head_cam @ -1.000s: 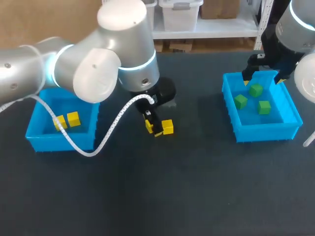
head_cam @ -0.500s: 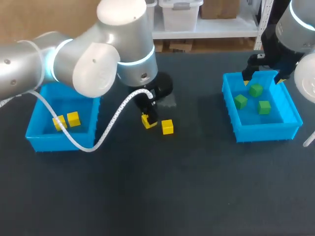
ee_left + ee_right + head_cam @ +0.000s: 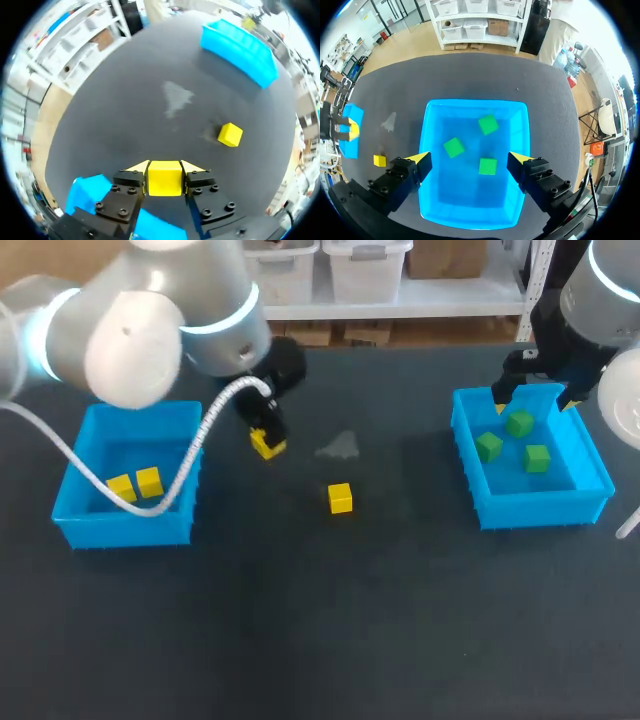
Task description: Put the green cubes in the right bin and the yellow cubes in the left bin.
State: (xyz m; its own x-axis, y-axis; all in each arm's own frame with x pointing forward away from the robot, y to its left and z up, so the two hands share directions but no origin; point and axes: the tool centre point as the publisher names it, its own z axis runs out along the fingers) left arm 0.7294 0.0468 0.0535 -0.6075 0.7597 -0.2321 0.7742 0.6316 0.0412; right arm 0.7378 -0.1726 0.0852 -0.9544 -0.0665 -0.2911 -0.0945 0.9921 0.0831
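Observation:
My left gripper (image 3: 264, 436) is shut on a yellow cube (image 3: 268, 447), held above the table just right of the left bin (image 3: 125, 530). In the left wrist view the cube (image 3: 164, 178) sits squarely between the fingers of that gripper (image 3: 164, 170). A second yellow cube (image 3: 340, 498) (image 3: 230, 134) lies loose on the table's middle. Two yellow cubes (image 3: 135, 484) rest in the left bin. My right gripper (image 3: 470, 160) stands open over the right bin (image 3: 535, 508), which holds three green cubes (image 3: 488, 124) (image 3: 453, 147) (image 3: 487, 166).
A pale smudge (image 3: 340, 447) marks the dark tabletop between the held cube and the loose one. The left arm's white cable (image 3: 195, 455) hangs across the left bin's right wall. The right bin (image 3: 240, 45) shows far ahead of the left gripper.
The left gripper closed on one of the two middle cubes, lifted it and carried it back and left toward the left bin. The other cube stayed. The right arm kept still.

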